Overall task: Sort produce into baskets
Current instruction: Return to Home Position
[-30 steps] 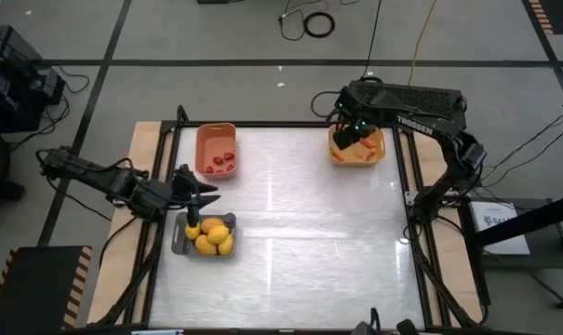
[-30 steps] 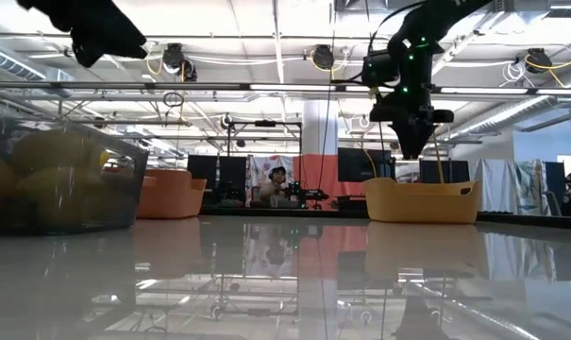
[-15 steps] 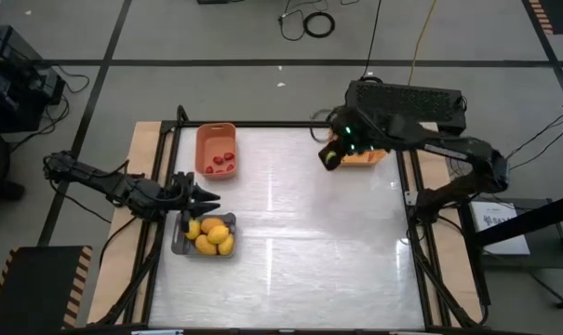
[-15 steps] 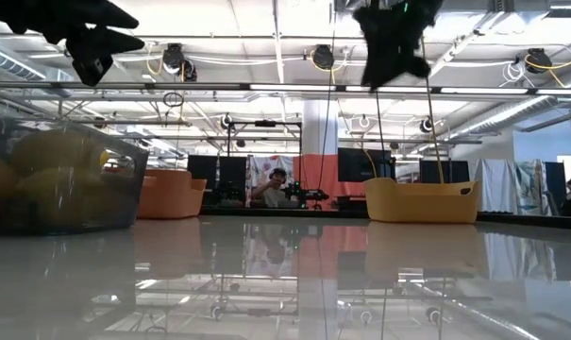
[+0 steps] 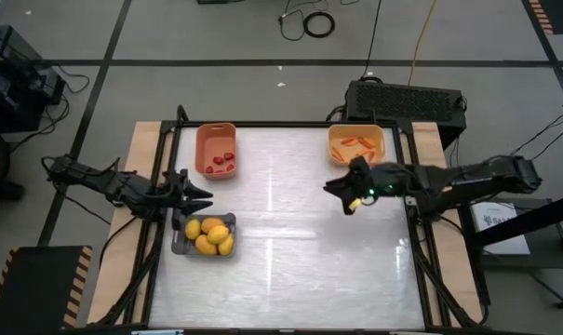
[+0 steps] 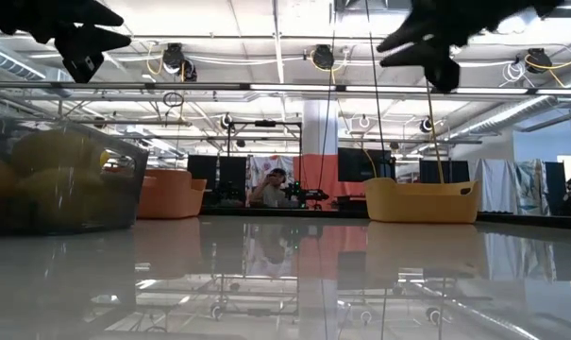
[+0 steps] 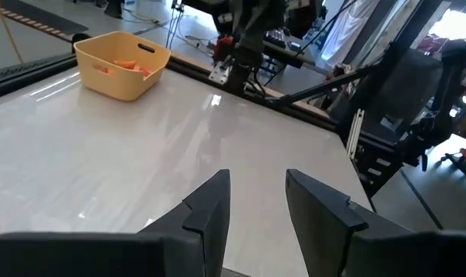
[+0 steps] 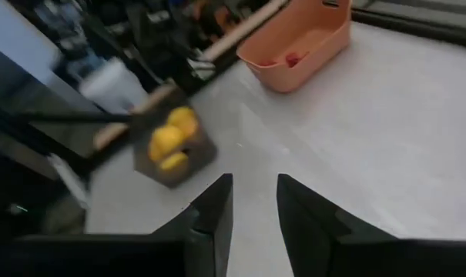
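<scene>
Left gripper [image 5: 205, 196] hovering at 12 o'clock of grey tray [image 5: 177, 244], fingers apart, holding nothing. Right gripper [image 5: 337, 193] hanging over table [image 5: 281, 265], at 6 o'clock of yellow tray [image 5: 380, 138], fingers likewise apart. Yellow fruits [image 5: 212, 238] lying in grey tray, table's 8 o'clock. Dark red pieces [image 5: 223, 162], perhaps four, sitting in salmon tray [image 5: 201, 140] at 11 o'clock. Orange peppers [image 5: 357, 144] lying in yellow tray at 1 o'clock.

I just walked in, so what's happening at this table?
Sorting looks finished. Yellow fruits lie in the grey tray, red pieces in the salmon tray, orange peppers in the yellow tray. The left gripper hovers open and empty by the grey tray, the right gripper likewise over the table near the yellow tray.
</scene>
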`<act>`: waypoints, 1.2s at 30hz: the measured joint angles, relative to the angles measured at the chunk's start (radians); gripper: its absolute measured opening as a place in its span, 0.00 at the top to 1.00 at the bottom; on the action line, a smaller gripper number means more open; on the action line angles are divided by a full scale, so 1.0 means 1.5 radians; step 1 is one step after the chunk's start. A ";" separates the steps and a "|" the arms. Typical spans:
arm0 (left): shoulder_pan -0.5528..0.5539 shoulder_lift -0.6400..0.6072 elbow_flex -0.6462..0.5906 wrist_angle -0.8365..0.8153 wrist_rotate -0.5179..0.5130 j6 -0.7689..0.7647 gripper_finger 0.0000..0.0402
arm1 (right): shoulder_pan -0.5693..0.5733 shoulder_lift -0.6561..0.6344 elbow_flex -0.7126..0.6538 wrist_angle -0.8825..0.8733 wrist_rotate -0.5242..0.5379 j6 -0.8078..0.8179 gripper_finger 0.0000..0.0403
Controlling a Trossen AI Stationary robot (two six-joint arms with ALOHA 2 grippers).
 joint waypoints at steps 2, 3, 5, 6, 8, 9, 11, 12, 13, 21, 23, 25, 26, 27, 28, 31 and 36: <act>0.000 -0.007 0.000 -0.008 0.000 0.000 0.67 | 0.014 -0.032 -0.061 0.065 0.019 0.024 0.81; 0.000 -0.010 0.000 -0.014 0.000 0.000 0.66 | 0.020 -0.049 -0.092 0.096 0.030 0.031 0.83; 0.001 -0.016 -0.009 -0.007 -0.001 -0.001 0.66 | 0.029 -0.078 -0.150 0.156 0.050 0.034 0.88; 0.001 -0.020 -0.018 0.000 -0.001 -0.002 0.66 | 0.032 -0.092 -0.180 0.191 0.061 0.035 0.91; 0.001 -0.029 -0.045 0.026 -0.003 -0.017 0.66 | 0.034 -0.115 -0.242 0.278 0.078 0.037 0.96; 0.002 -0.035 -0.060 0.035 -0.005 -0.025 0.67 | 0.034 -0.124 -0.274 0.331 0.080 0.035 0.98; 0.011 -0.045 -0.087 0.044 -0.004 -0.037 0.67 | 0.029 -0.139 -0.338 0.435 0.081 0.033 0.99; 0.017 -0.053 -0.098 0.046 -0.004 -0.046 0.67 | 0.024 -0.146 -0.367 0.475 0.080 0.034 0.99; 0.024 -0.061 -0.108 0.046 -0.004 -0.051 0.67 | 0.020 -0.154 -0.395 0.511 0.079 0.037 0.99; 0.086 -0.126 -0.178 0.051 0.037 -0.101 0.67 | -0.006 -0.222 -0.462 0.482 0.027 -0.022 1.00; 0.101 -0.140 -0.196 0.055 0.062 -0.107 0.67 | -0.012 -0.232 -0.463 0.477 0.002 -0.080 1.00; 0.114 -0.153 -0.209 0.057 0.090 -0.106 0.67 | -0.017 -0.242 -0.463 0.479 -0.018 -0.145 1.00; 0.120 -0.158 -0.214 0.059 0.100 -0.106 0.67 | -0.019 -0.246 -0.463 0.478 -0.024 -0.175 1.00; 0.127 -0.163 -0.220 0.069 0.110 -0.105 0.67 | -0.022 -0.251 -0.462 0.472 -0.027 -0.200 1.00; 0.134 -0.167 -0.225 0.080 0.120 -0.104 0.67 | -0.025 -0.256 -0.462 0.459 -0.028 -0.221 1.00; 0.157 -0.170 -0.230 0.097 0.157 -0.078 0.67 | -0.036 -0.264 -0.462 0.430 -0.028 -0.248 1.00; 0.201 -0.169 -0.231 0.096 0.203 -0.029 0.67 | -0.040 -0.268 -0.462 0.352 -0.030 -0.298 1.00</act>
